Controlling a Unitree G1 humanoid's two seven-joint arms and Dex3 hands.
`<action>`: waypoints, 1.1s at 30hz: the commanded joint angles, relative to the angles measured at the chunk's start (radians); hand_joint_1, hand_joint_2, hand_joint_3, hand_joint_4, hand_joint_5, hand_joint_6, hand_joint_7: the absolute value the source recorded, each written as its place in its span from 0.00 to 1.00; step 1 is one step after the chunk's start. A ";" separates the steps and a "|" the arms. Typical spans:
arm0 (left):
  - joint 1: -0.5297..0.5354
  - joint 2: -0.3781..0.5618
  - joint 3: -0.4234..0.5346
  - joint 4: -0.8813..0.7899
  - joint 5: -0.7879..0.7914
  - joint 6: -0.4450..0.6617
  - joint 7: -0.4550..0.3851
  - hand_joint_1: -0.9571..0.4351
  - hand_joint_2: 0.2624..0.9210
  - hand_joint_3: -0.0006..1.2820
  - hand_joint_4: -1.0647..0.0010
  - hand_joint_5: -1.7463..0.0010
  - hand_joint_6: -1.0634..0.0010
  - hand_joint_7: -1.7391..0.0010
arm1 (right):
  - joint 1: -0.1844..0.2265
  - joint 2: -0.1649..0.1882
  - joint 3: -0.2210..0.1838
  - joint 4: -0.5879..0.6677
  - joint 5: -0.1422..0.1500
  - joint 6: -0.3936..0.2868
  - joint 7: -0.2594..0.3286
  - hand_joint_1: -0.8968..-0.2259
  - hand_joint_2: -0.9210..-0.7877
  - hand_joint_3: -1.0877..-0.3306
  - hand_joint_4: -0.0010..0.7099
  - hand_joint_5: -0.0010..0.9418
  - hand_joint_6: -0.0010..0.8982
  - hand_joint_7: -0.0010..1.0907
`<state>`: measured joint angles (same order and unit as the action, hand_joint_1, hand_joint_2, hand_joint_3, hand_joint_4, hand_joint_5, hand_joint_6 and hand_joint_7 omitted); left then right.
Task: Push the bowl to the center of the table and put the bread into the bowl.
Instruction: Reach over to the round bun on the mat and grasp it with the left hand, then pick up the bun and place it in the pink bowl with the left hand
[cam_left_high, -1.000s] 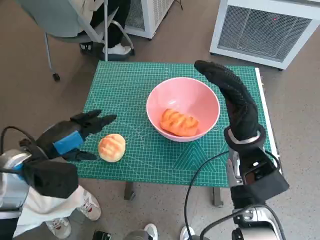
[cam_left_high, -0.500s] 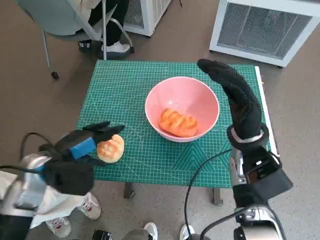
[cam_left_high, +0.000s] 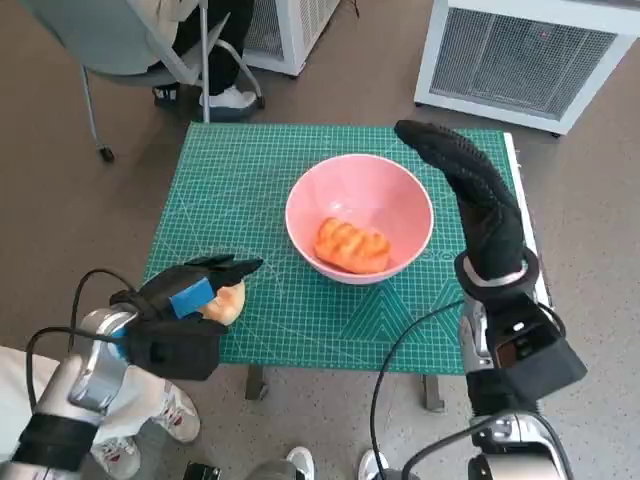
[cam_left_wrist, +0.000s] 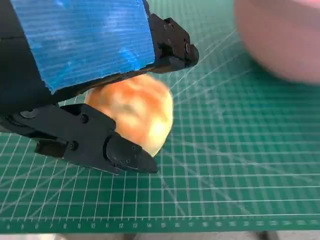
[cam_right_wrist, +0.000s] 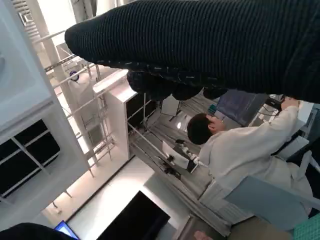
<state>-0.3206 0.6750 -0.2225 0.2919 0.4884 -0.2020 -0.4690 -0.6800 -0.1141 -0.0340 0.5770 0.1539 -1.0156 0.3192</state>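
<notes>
Judging from how things lay, the step in hand was taken to be the grasp of the round bread roll (cam_left_high: 226, 301) at the near left part of the green cutting mat (cam_left_high: 250, 190). The left hand (cam_left_high: 190, 295) was seen draped over the roll, its black fingers (cam_left_wrist: 107, 145) bracketing it from above and below in the left wrist view; whether a firm grip had been made could not be told, since the roll seemed to rest on the mat. For the grasp to be done well, the fingers would best be closed evenly round the widest part of the soft roll, and only gently, so that it was neither squashed nor squeezed out sideways; a straight lift would then be wanted before any sweep toward the bowl, so that the rim was cleared. Farther off, the pink bowl (cam_left_high: 400, 190) stood near the middle of the mat, and a longer piece of bread (cam_left_high: 352, 245) was already lying inside it. Beyond and beside the bowl's right rim, the right hand (cam_left_high: 470, 185) was held flat with fingers extended, gripping nothing, apparently apart from the bowl.
</notes>
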 joint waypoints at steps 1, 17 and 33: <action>-0.032 -0.003 -0.021 0.062 0.036 0.016 0.025 0.63 0.99 0.04 0.49 0.94 0.47 0.88 | 0.018 -0.005 0.000 0.010 0.004 0.012 0.012 0.41 0.00 0.26 0.10 0.54 0.00 0.70; -0.047 0.021 0.074 -0.002 -0.003 -0.040 0.151 0.69 1.00 0.11 0.45 0.25 0.46 0.31 | 0.022 -0.002 0.002 0.002 -0.006 0.015 0.009 0.40 0.00 0.26 0.10 0.55 0.00 0.70; -0.128 0.000 0.178 -0.185 -0.049 0.007 0.174 0.69 1.00 0.10 0.42 0.29 0.47 0.29 | 0.018 0.000 0.004 0.010 -0.002 0.008 0.014 0.41 0.00 0.25 0.08 0.58 0.00 0.70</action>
<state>-0.4111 0.6847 -0.0620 0.1552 0.4573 -0.2144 -0.3033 -0.6799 -0.1137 -0.0340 0.5763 0.1528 -1.0138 0.3233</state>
